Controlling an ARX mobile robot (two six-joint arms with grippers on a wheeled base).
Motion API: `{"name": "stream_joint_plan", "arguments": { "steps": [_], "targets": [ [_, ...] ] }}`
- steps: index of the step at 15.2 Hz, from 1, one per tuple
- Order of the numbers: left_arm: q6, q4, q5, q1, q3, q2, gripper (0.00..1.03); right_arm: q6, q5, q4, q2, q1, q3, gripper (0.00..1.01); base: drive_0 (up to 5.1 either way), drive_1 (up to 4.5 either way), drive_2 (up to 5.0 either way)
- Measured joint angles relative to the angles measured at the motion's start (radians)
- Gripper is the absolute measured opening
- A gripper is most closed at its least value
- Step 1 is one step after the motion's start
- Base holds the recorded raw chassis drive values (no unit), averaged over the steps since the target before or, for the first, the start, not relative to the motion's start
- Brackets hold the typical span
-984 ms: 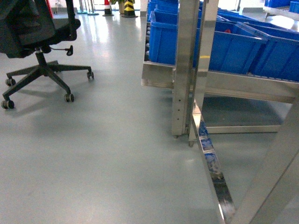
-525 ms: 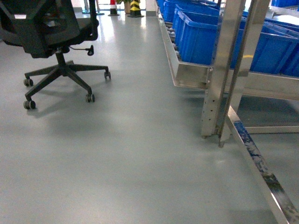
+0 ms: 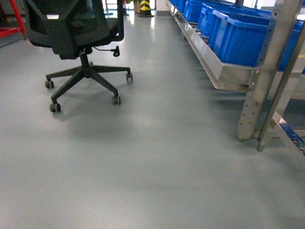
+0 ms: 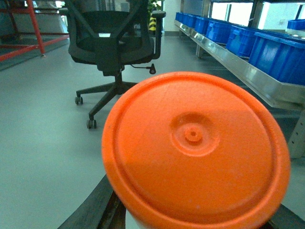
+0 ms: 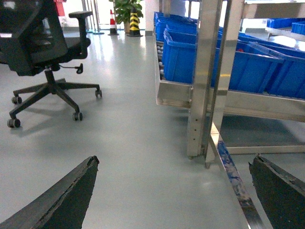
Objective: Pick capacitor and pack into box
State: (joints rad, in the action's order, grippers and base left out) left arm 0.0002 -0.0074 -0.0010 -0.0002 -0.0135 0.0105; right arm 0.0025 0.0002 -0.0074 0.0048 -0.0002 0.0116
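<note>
Blue boxes show on the shelves. The left gripper (image 4: pixel 190 224) holds an orange-lidded tub (image 4: pixel 195 152), rigid and light I'd guess; right gripper (image 5: pixel 174 191) jaws wide, empty.

Orange lid (image 4: pixel 195 152) hides left claw, bottom edge cut; office chair (image 3: pixel 78 45) top cropped in head view.

The capacitor (image 4: pixel 195 152) shows a round orange end with central nub.
</note>
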Motion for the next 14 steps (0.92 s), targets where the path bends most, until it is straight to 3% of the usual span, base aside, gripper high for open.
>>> {"name": "stream_joint_plan", "arguments": {
  "steps": [14],
  "targets": [
    [0.000,0.002,0.001,0.000,0.000,0.000,0.44,0.000,0.000,0.001,0.000,0.000,0.000,0.98,-5.0,2.47,2.5]
  ]
}}
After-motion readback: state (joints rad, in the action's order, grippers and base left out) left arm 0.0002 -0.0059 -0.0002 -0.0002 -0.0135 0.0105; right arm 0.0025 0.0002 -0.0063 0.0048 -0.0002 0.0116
